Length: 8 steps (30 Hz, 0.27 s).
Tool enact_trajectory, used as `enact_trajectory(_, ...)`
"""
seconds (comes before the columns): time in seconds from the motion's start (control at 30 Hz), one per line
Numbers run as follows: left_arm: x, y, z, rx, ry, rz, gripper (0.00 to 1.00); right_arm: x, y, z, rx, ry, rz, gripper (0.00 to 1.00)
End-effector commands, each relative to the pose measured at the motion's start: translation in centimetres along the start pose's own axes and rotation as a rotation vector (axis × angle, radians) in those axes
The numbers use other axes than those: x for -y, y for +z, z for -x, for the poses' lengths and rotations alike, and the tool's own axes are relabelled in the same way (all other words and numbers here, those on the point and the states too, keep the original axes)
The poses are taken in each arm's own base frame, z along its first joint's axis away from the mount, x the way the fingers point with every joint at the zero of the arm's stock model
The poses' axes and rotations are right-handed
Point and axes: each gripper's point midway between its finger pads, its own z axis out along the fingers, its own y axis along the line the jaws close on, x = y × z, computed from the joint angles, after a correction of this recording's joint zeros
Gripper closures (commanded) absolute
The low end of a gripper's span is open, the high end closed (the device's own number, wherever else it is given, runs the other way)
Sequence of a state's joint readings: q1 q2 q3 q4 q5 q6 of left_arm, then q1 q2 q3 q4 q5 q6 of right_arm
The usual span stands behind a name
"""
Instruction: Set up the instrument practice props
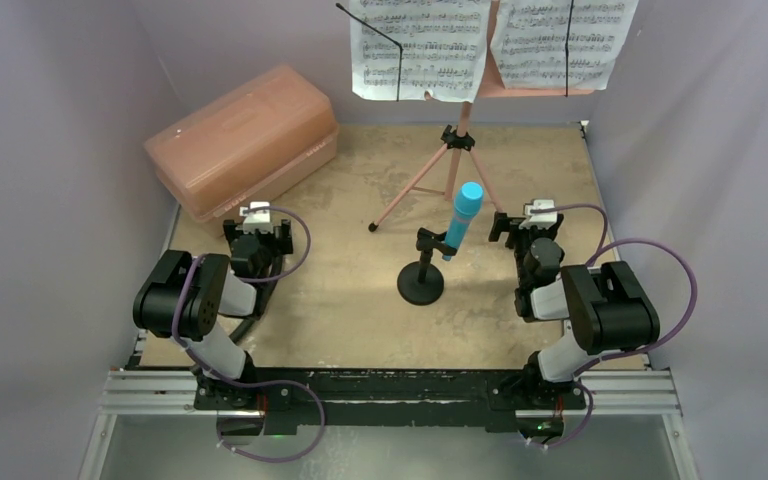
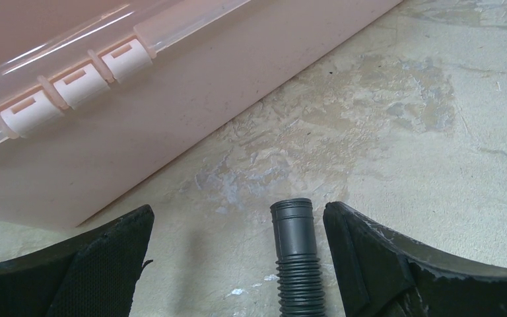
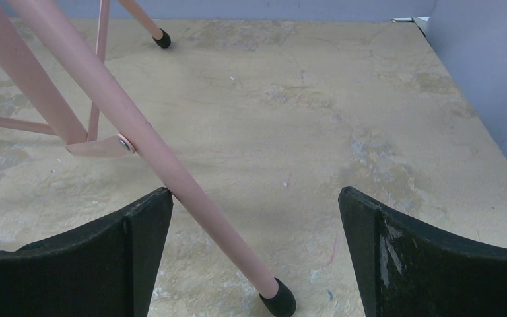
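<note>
Left claw (image 2: 237, 218) wide | right claw (image 3: 255, 198) wide | pink case (image 1: 243, 140) shut, contents unclear | microphone (image 1: 463, 218) in mic stand (image 1: 421, 283)

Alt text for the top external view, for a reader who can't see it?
A pink music stand holding two sheet-music pages stands at the back, with a cyan microphone held in a black mic stand in front of it. The left gripper and right gripper rest open and empty; a pink case lies far left.
</note>
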State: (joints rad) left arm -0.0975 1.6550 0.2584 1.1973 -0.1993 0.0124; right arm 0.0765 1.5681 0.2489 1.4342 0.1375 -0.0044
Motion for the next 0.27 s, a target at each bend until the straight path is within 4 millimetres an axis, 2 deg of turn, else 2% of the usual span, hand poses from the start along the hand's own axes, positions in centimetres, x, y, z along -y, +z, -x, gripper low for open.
enact_trajectory(0.0, -0.47, 0.62, 2.09, 0.072, -0.021, 0.022, 0.01, 0.37, 0.76, 2.55, 0.088, -0.003, -0.013, 0.02)
enact_trajectory(0.23, -0.38, 0.74, 2.11, 0.068, -0.020, 0.019, 0.01, 0.36, 0.77, 2.52, 0.088, -0.002, -0.013, 0.02)
